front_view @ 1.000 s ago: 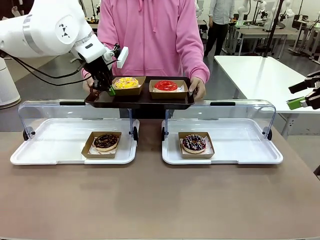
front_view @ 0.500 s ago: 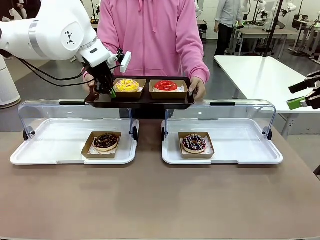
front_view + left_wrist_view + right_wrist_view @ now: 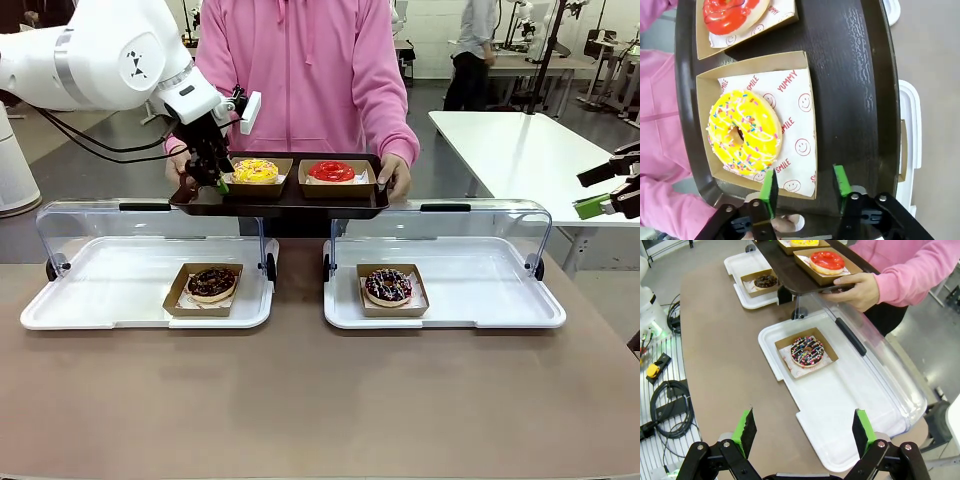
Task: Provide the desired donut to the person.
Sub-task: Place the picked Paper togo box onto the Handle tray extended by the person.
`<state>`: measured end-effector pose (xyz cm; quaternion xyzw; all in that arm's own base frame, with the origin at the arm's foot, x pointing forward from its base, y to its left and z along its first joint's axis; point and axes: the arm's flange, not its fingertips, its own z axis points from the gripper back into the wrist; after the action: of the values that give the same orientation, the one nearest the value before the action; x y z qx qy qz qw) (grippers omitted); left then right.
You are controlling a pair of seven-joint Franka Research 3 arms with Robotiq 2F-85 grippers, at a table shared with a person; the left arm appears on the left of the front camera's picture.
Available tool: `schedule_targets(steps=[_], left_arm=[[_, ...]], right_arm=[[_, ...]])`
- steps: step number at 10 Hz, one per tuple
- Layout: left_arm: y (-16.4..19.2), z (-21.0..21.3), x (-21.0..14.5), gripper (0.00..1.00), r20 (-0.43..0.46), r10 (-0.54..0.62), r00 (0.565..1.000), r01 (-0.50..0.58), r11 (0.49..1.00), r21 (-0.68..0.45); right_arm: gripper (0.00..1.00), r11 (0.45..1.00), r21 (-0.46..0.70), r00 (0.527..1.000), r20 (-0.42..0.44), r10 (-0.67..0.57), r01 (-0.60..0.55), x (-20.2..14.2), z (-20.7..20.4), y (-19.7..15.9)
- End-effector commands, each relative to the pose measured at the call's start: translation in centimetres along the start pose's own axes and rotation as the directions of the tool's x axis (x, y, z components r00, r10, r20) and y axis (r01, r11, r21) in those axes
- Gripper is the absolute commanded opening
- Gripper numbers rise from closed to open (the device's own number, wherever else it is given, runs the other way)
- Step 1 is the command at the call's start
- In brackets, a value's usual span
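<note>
The person in a pink hoodie holds a dark tray at the far side of the table. On it sit a yellow sprinkled donut and a red glazed donut, each in a brown paper box. My left gripper hovers open at the left end of the yellow donut's box. In the left wrist view its green pads straddle the near edge of that box without pinching it. My right gripper hangs open off the table's right side, holding nothing.
Two white trays with raised clear lids stand on the brown table. The left tray holds a chocolate donut; the right tray holds a chocolate donut with coloured sprinkles. The person's hand grips the dark tray's end.
My left gripper has gone from shut to open, letting go of the yellow donut's box on the dark tray, and has risen slightly. The right arm has stayed still.
</note>
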<state>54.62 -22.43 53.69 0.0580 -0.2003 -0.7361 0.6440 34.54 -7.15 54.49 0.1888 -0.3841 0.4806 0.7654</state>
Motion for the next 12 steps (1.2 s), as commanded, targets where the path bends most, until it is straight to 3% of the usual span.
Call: schedule_targets(steps=[1,8,9,10,12], left_arm=[[-0.1,1.0,-0.1,1.00,-0.026,0.026,0.999,-0.026,1.000,-0.017],[-0.7,2.0,-0.2,1.00,-0.004,0.026,1.000,-0.026,0.996,-0.080],[-2.3,2.6,-1.0,1.00,0.028,0.018,0.999,-0.012,0.982,-0.191],[-0.6,1.3,-0.2,1.00,-0.012,0.006,1.000,-0.007,0.998,-0.062],[-0.6,1.3,-0.2,1.00,-0.012,0.006,1.000,-0.007,0.998,-0.062]], right_arm=[[1.00,1.000,0.010,1.000,0.005,0.006,-0.006,-0.2,0.0,0.0],[1.00,1.000,0.010,1.000,0.005,0.006,-0.006,-0.2,0.0,0.0],[1.00,1.000,0.010,1.000,0.005,0.006,-0.006,-0.2,0.0,0.0],[1.00,1.000,0.010,1.000,0.005,0.006,-0.006,-0.2,0.0,0.0],[1.00,1.000,0.010,1.000,0.005,0.006,-0.006,-0.2,0.0,0.0]])
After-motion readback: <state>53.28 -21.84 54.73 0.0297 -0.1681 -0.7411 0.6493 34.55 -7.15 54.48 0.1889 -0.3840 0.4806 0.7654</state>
